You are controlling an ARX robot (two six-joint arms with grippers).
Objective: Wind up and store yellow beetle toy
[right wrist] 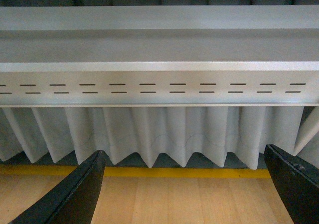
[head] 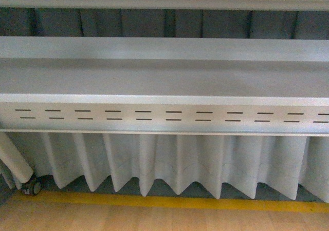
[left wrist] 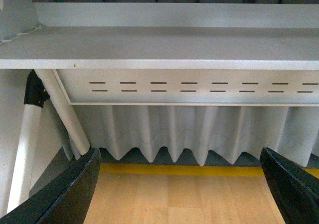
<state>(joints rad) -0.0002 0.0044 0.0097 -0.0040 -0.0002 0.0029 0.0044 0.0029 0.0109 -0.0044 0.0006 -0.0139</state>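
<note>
Facing caster wheel (head: pixel 33 186) far left, white shelf (head: pixel 164 77) with slotted front rail, pleated curtain (head: pixel 169 164) below, yellow floor line (head: pixel 169 203); left gripper (left wrist: pixel 179 152) spread wide, empty; right gripper (right wrist: pixel 184 150) spread wide, empty; yellow beetle toy whereabouts: cannot tell

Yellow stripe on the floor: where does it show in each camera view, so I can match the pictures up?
Front view: the yellow stripe crosses low in the picture, between the curtain hem and the wood floor.
Left wrist view: the yellow stripe runs beyond the open left hand.
Right wrist view: the yellow stripe runs beyond the open right hand.
Shared landmark: the slotted white panel above the curtain, in all three.
</note>
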